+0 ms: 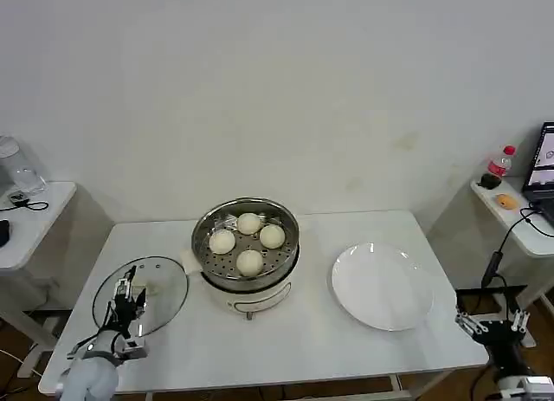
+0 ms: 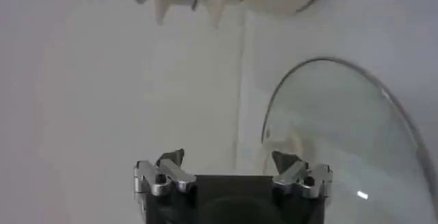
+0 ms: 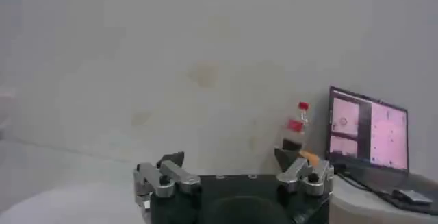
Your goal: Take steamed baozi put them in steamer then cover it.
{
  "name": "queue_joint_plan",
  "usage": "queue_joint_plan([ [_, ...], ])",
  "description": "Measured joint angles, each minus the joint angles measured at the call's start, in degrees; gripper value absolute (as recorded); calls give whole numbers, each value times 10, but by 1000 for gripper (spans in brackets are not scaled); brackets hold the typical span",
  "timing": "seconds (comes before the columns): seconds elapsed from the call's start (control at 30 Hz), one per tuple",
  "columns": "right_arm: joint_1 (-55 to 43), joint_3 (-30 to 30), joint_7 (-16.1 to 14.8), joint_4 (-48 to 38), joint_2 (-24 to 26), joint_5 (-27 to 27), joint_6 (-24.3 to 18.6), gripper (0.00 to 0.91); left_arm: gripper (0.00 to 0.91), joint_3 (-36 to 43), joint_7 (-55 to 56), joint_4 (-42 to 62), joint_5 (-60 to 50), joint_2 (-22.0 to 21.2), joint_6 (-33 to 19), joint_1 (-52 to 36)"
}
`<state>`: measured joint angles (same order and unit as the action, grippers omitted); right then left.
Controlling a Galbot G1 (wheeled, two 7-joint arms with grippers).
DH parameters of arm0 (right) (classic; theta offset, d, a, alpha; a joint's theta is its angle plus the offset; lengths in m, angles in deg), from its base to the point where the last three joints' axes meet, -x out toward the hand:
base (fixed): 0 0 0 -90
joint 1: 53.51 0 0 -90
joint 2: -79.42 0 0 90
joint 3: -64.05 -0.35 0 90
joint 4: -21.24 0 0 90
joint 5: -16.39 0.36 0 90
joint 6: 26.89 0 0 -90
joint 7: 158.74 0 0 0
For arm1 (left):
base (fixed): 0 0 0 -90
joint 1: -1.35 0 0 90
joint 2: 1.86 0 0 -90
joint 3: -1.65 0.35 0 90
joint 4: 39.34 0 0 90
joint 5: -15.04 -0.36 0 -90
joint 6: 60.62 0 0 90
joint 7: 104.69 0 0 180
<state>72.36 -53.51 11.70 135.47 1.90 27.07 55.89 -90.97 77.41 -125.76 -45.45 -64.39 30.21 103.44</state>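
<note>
1. Baozi point(image 1: 249, 262), four pale buns, sit inside the steamer point(image 1: 208, 223), spaced in a loose ring on its perforated floor. None reaches above the steel rim.
2. Steamer stands on a white pot base near the table's far edge, at the middle of the table point(image 1: 294, 340).
3. Cover point(image 1: 169, 284), a clear glass lid with a metal rim, lies flat on the table to the steamer's left. Its nearest edge is just beside the pot base, with a narrow strip of bare tabletop between them.
4. Left gripper point(image 1: 130, 299) hangs over the cover's near left part, close to the table's front left corner. Its fingers are spread apart and hold nothing. In the left wrist view, the left gripper point(image 2: 228, 160) has the cover's point(image 2: 342, 129) curved rim under its one fingertip and the pale wall behind the other.
5. Right gripper point(image 1: 492, 321) waits off the table's front right corner, well above table height, fingers apart and empty. In the right wrist view, the gripper point(image 3: 230, 158) faces a pale wall.
6. Plate point(image 1: 381, 287), white and bare, lies right of the steamer, well apart from it, near the right edge.
7. Open tabletop runs along the whole front edge, between cover and plate.
8. Side desks stand left and right of the table; the right one holds a laptop point(image 1: 544, 167) and a bottle point(image 1: 499, 161).
</note>
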Motion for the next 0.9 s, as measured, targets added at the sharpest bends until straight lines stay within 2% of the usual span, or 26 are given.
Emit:
queue_joint_plan([
  [0.53, 11, -6, -2, 8, -10, 4, -4, 907, 907, 21, 1, 78, -7, 15, 0, -66],
  [0.57, 11, -6, -2, 8, -10, 4, -4, 907, 867, 21, 1, 81, -8, 15, 0, -70],
  [0.6, 11, -6, -2, 8, -11, 3, -5, 907, 605, 22, 1, 86, -9, 16, 0, -73],
  [0.63, 11, -7, -2, 8, -11, 3, -6, 907, 464, 22, 1, 89, -9, 16, 0, -77],
  [0.67, 12, -7, -3, 8, -12, 3, -6, 907, 191, 23, 1, 93, -10, 16, 0, -80],
  [0.73, 12, -7, -3, 9, -12, 3, -7, 907, 0, 24, 1, 99, -10, 16, 0, -85],
  [0.9, 14, -7, -4, 13, -13, 4, -8, 907, 0, 25, 2, 112, -12, 13, -2, -92],
])
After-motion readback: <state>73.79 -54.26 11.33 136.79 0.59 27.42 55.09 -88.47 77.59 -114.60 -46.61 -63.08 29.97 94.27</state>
